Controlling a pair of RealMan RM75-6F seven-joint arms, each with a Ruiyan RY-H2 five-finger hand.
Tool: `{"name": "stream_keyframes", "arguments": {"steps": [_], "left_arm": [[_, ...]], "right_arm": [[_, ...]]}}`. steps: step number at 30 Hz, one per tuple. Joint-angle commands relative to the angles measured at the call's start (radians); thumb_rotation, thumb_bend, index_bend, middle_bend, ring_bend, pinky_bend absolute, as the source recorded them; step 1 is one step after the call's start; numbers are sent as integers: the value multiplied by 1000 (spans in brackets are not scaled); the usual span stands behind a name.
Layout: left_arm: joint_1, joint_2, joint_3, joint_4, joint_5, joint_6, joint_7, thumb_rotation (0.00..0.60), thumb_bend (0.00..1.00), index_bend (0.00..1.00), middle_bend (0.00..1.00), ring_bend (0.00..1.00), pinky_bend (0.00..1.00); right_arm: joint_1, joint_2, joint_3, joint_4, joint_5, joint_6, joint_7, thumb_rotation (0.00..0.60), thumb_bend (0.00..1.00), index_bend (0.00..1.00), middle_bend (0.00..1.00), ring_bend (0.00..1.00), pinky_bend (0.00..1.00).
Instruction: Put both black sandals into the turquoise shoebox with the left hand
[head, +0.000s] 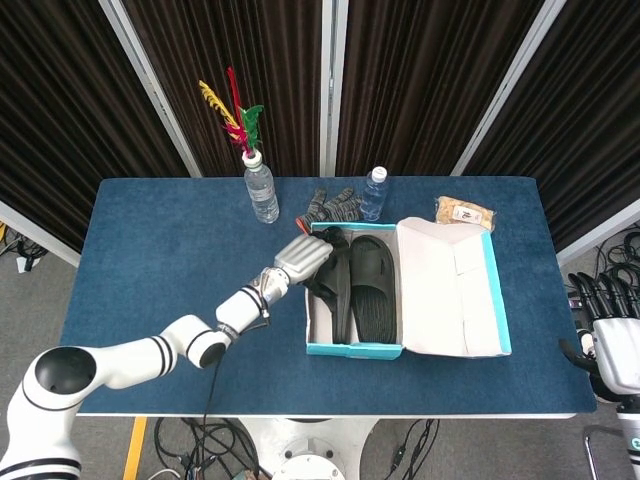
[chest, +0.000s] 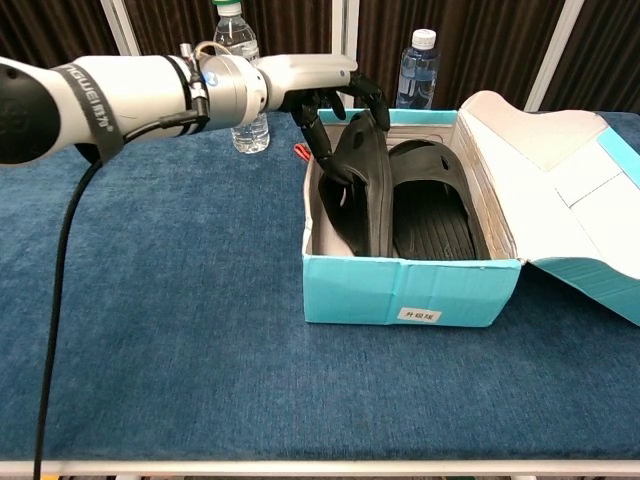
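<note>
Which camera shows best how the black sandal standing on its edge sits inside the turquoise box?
The chest view: the tilted black sandal leans on its edge against the turquoise shoebox wall, under the left hand. The head view shows only its narrow top edge.

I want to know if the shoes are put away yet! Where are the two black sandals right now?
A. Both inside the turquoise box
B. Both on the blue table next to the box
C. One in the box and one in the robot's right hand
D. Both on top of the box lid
A: both black sandals sit inside the turquoise shoebox, one lying flat and one standing on its edge, with the left hand at that one's top.
</note>
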Motion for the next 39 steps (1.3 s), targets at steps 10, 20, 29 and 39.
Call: {"name": "stream_keyframes", "arguments": {"steps": [10,20,29,39], "left_arm": [[1,1,-4,-20,-117,-14,67,576,0,288,183,12,185],[241,241,1,-300,-28,239,-79,579,0,280,183,12,185],[548,396,141,-319,-17,536,-30,600,0,280,184,12,184],[832,423,267,-326,46,899,165,600,0,273,184,12,176]], "right_arm": [[-5,-3,0,13,-2,8,18,600,122,29,88,0,58],[-10,-8,-7,43,6,-7,90,600,122,29,89,0,58],[-10,-52,-19,153,27,-57,275,600,133,29,100,0,95],[-11,-93,-28,160,-36,-11,285,600,141,25,101,0,97]]}}
